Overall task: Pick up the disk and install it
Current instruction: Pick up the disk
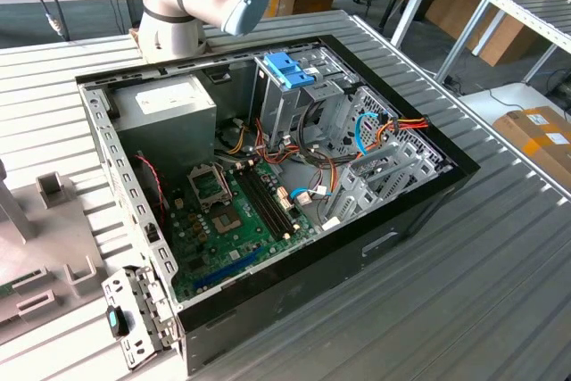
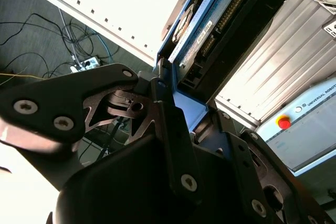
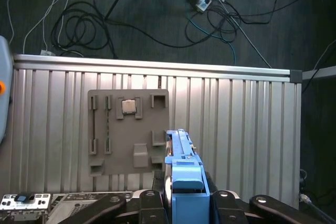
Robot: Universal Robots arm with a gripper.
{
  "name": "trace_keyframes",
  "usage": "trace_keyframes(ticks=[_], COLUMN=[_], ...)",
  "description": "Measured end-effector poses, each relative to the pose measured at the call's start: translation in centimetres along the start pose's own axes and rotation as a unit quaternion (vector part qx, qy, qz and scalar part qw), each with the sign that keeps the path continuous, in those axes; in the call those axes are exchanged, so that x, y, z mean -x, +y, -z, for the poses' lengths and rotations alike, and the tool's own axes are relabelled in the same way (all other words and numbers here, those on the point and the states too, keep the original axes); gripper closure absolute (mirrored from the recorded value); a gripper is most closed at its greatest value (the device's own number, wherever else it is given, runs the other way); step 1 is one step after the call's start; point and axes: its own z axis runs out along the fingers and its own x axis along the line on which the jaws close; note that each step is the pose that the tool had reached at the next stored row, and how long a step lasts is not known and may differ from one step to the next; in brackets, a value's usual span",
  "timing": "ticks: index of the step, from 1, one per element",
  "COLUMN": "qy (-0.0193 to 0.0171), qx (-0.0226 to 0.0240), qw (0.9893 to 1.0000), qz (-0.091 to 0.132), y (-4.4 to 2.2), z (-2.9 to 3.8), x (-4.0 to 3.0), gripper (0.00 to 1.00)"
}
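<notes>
Fingers [image 2: 170, 129] clamped on the disk [image 3: 182, 161], carried clear of the bench [image 3: 247, 129]: pickup done, fitting into the open computer case [image 1: 268, 283] not yet done.

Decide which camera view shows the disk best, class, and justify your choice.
The second wrist view: the disk shows a long face, with circuit board and light-blue carrier frame, clamped between the jaws of the gripper. The first wrist view gives it edge-on, mostly blue frame. The exterior view covers the open computer case.
</notes>
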Motion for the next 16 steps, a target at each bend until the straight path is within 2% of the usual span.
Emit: trace_keyframes(ticks=[16], qy=[0.0000], qx=[0.0000], qw=[1.0000], qz=[0.000], y=[-0.79], z=[-0.33], x=[-0.51], gripper=[0.63])
